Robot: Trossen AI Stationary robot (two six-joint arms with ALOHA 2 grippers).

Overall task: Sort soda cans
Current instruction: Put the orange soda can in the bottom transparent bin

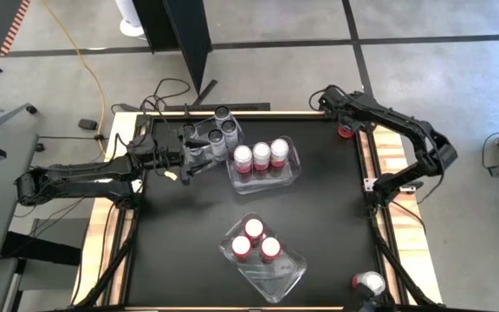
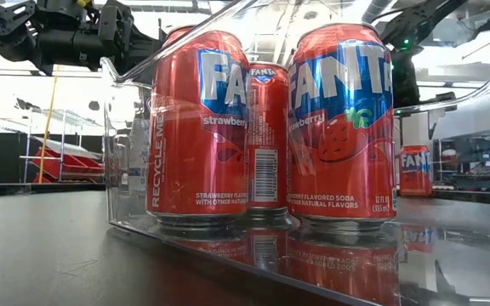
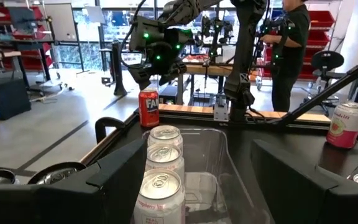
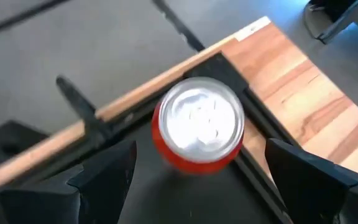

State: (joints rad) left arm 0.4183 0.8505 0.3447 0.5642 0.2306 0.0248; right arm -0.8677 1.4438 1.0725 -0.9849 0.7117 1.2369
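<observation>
A red soda can (image 4: pixel 197 130) with a silver top stands upright in the table's far right corner (image 1: pixel 346 130). My right gripper (image 4: pixel 197 180) hangs open above it, slanting down, one finger out to each side and clear of it. My left gripper (image 1: pixel 183 165) waits open and level at the far left, pointing along a clear bin (image 3: pixel 229 155) that holds three pink-and-white cans (image 3: pixel 161 180) in a row. A far-left bin holds dark grey cans (image 1: pixel 213 137). The near bin holds three red cans (image 1: pixel 255 239).
A loose can (image 1: pixel 369 282) stands at the table's near right edge, and a pink can (image 3: pixel 345 124) shows off to one side in the left wrist view. Wooden rails (image 1: pixel 392 156) frame the black table. A person (image 3: pixel 291 50) stands beyond it.
</observation>
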